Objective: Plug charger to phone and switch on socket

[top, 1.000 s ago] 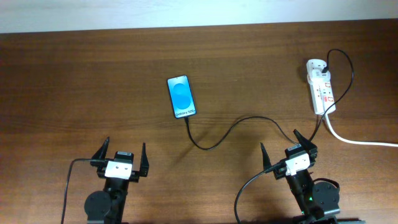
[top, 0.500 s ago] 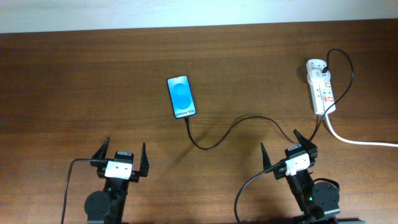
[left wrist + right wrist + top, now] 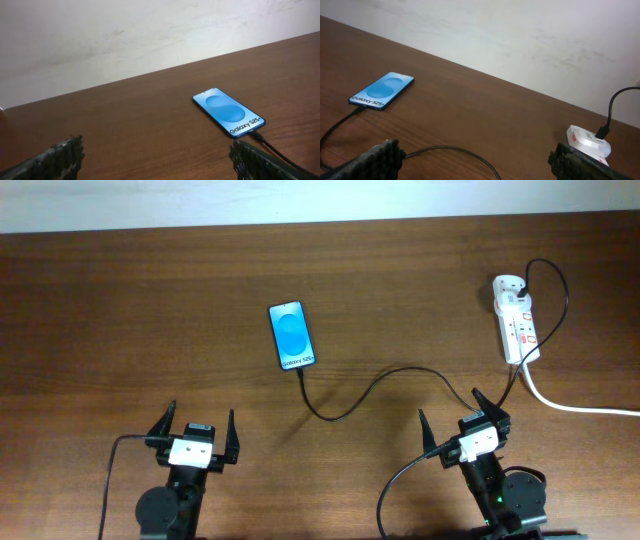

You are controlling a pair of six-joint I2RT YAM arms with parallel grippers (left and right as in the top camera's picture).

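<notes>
Black charger (image 3: 410,368) in phone (image 3: 293,335), left pincer (image 3: 201,410), right pincer (image 3: 447,402): all as before.

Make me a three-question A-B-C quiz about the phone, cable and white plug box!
1. What colour is the slim black-edged phone's screen? A) red B) blue C) green
2. Where is the long white power strip? A) far right B) touching the phone C) far left
3. Where is the thin black charger cable's tip? A) resting on the strip B) lying loose C) at the phone's bottom end
1 B, the screen shows blue; 2 A, it lies by the right edge; 3 C, the cable ends there.
</notes>
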